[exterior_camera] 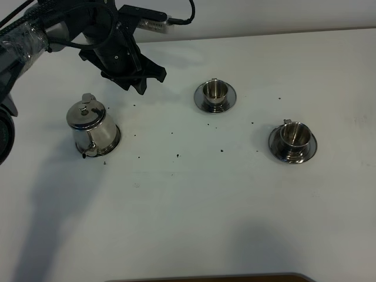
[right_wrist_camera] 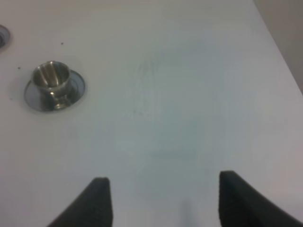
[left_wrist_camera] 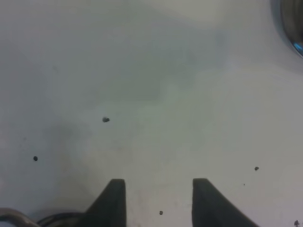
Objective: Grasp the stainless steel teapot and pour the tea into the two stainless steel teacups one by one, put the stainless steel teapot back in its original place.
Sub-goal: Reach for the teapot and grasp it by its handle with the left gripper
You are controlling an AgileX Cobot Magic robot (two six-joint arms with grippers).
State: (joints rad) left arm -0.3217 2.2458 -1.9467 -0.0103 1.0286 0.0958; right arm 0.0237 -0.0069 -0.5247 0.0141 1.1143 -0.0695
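Teapot (exterior_camera: 89,126) covers its coaster (exterior_camera: 117,139), only a rim edge showing

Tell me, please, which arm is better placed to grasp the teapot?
Left: the left gripper hangs open close to the teapot; the right gripper sees only a teacup, no teapot.

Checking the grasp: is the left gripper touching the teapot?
Apart. The exterior high view shows a stretch of table between the left gripper and the teapot.
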